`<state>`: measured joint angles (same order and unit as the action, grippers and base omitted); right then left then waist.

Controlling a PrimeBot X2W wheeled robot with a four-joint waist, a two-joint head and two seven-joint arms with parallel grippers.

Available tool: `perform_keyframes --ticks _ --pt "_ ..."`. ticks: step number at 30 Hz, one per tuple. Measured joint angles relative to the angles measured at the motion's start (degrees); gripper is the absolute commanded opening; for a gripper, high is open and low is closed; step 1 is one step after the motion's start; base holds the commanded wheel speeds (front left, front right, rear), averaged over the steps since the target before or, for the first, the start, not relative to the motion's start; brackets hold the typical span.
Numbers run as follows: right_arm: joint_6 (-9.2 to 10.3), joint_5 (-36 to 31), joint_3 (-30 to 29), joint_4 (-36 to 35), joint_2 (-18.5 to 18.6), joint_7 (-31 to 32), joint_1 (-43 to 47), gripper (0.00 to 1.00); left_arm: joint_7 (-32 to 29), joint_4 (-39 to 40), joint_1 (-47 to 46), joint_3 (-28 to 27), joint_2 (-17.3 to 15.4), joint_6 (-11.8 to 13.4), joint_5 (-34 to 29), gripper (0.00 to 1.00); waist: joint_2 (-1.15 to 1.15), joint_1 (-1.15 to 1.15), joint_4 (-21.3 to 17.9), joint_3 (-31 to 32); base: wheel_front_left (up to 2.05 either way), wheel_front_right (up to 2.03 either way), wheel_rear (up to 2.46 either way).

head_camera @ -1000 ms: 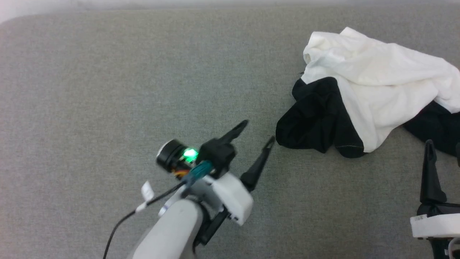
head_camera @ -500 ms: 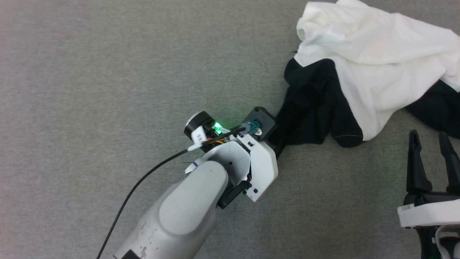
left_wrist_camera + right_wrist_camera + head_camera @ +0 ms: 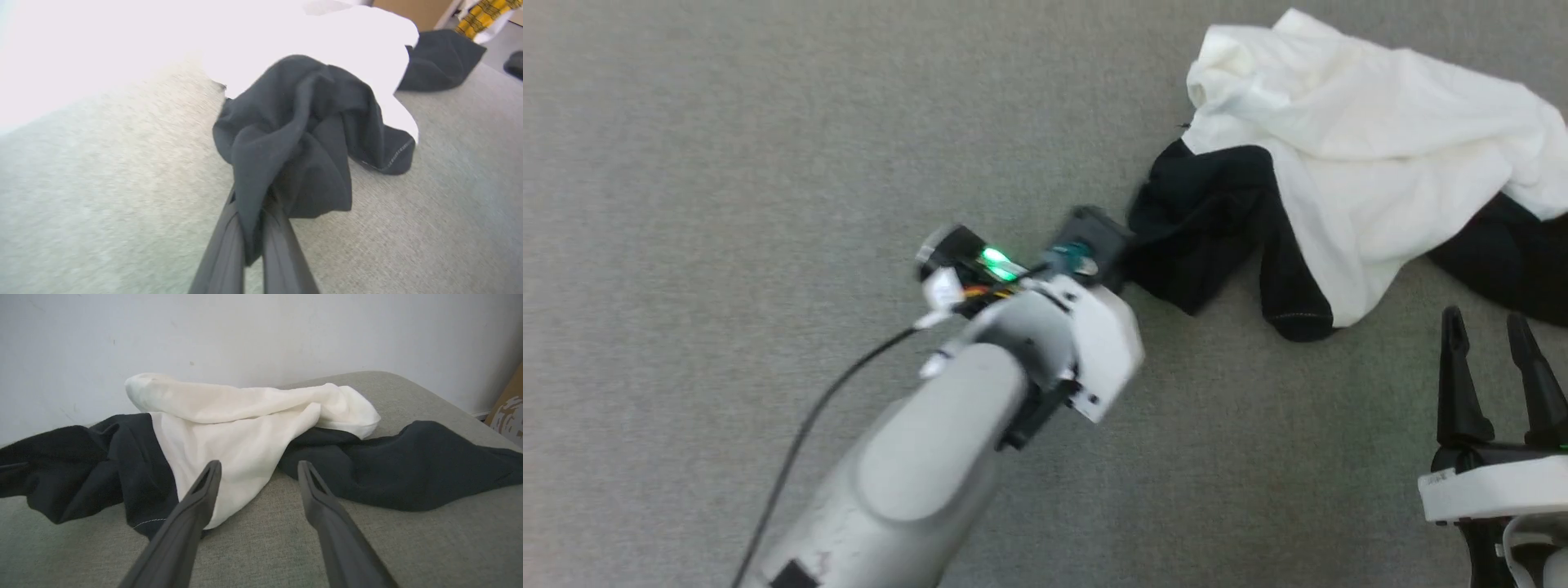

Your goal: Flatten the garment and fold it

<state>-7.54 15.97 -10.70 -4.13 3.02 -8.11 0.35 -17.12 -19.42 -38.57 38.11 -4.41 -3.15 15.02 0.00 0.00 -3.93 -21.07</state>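
Observation:
The garment lies crumpled at the upper right of the grey cushioned surface, its white body bunched over two black sleeves. My left gripper is shut on a fold of the near black sleeve, and the cloth drapes over its fingers and rises off the surface. My right gripper stands open at the lower right, just short of the garment, nothing between its fingers. In the right wrist view the right gripper points at the white hem and the other black sleeve.
A pale wall stands right behind the surface. Past the surface's right end I see a cardboard box and some yellow plaid cloth. Bare grey surface stretches to the left of the garment.
My left gripper went from open beside the black sleeve to shut on it, and the sleeve is bunched and drawn leftward. The head camera has tilted down. The right gripper stays open.

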Motion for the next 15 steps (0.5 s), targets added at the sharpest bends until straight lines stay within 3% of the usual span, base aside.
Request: perform_keyframes --ticks 3,7,13,15 --pt "0.00 -0.01 0.16 0.05 0.01 0.20 0.78 1.00 0.40 6.87 1.71 -2.48 -3.60 2.77 -0.18 0.00 0.00 0.00 1.02 1.87 0.00 0.00 0.00" --pt "0.00 0.00 0.47 -0.13 0.01 0.62 2.15 1.00 -1.90 19.64 7.84 -7.11 -11.27 7.04 -0.60 0.00 0.00 -0.01 2.58 4.25 0.00 0.00 0.00" --pt "-0.01 -0.01 0.91 -0.63 -0.01 1.55 2.98 1.00 -7.60 38.75 22.95 -13.82 -23.32 15.74 -4.63 0.00 0.00 -0.01 5.06 6.23 0.00 0.00 0.00" --pt "-0.01 -0.04 0.78 -0.67 0.00 1.91 3.58 1.00 -7.99 42.64 28.73 -14.11 -24.38 17.61 -4.55 0.00 0.00 -0.01 5.67 6.46 0.00 0.00 0.00"
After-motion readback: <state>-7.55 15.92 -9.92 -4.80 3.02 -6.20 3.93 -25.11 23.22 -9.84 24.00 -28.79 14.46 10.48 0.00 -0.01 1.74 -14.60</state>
